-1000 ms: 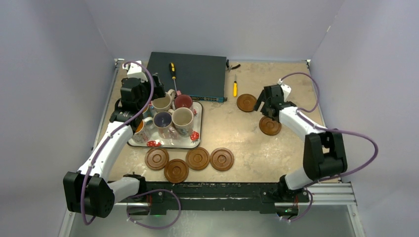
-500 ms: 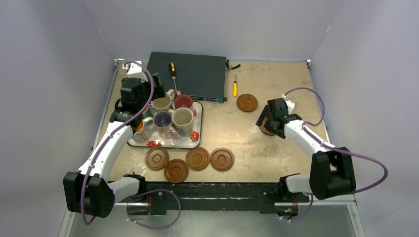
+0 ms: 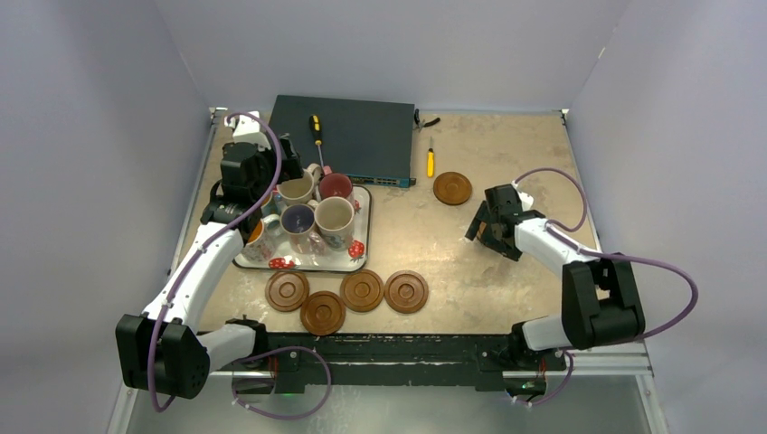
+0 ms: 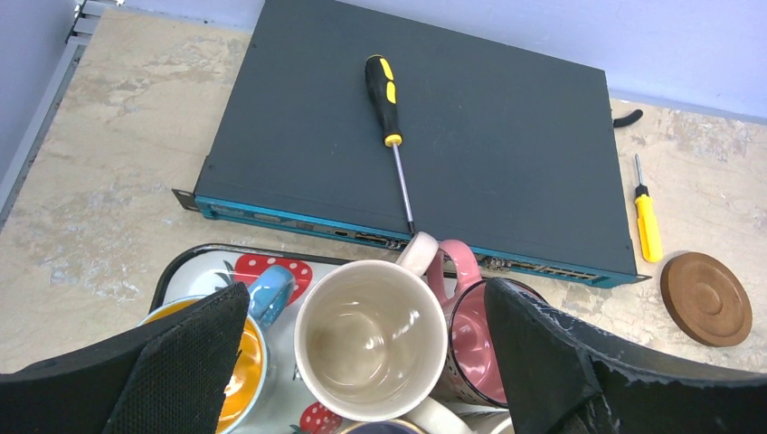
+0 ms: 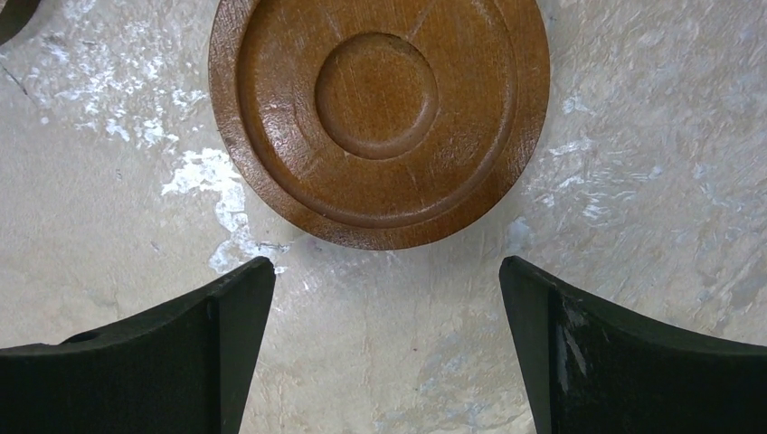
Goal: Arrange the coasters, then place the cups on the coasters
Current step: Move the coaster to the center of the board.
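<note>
Brown wood shows at the top of the right wrist view. One coaster [image 5: 380, 117] lies flat on the mottled table [image 5: 633, 226], at 12 o'clock of the right gripper [image 5: 384, 267], whose jaws stand wide apart with nothing between them.

A second ago that gripper hung between the two right-hand coasters. It has since swung toward 6 o'clock and now sits low over the nearer one, hiding it from the overhead camera. The second coaster [image 3: 452, 188] has not moved and lies at about 11 o'clock of the gripper.

Nothing else has shifted. The left gripper [image 4: 362, 298] keeps its jaws wide above a cream cup [image 4: 371, 339], empty. The cups [image 3: 334, 217] remain crowded on the strawberry-print tray [image 3: 357, 251]. Four coasters [image 3: 362, 290] sit in a loose row at 6 o'clock of the tray, near the table's front edge.

Close up, the coaster is round and dark reddish-brown. It has a sunken centre disc, a raised ring around it and a stepped rim, and the grain runs across it with a few faint scratches.
</note>
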Controlling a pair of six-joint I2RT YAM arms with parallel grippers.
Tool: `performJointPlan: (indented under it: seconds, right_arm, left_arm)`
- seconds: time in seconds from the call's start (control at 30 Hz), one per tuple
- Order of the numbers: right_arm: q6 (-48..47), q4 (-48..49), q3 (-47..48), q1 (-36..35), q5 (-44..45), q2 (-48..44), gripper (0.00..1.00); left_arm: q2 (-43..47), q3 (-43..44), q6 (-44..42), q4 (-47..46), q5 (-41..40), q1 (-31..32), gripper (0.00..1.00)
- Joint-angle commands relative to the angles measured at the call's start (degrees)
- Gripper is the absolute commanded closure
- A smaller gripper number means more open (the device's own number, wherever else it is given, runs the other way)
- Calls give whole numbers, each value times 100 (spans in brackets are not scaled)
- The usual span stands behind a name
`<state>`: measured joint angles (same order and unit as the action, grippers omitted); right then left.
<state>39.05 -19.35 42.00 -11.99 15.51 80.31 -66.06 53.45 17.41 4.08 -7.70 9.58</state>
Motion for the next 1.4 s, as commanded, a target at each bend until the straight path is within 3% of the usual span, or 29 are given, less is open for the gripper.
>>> performJointPlan:
  seconds: [0.0, 0.3, 1.0, 1.37]
  right_arm:
    - [115, 81, 124, 4, 92, 175, 2]
    - [231, 215, 181, 92, 530, 437, 2]
    - [-1174, 1234, 528, 469, -84, 1280, 3]
    - [-1467, 1380, 824, 472, -360, 1662, 5]
  left_arm:
    - [28, 51, 70, -126, -1, 42, 3]
    - [6, 49, 54, -116, -25, 36, 3]
    - [-21, 51, 46, -114, -47, 37, 3]
    - [-47, 51, 34, -109, -69, 37, 3]
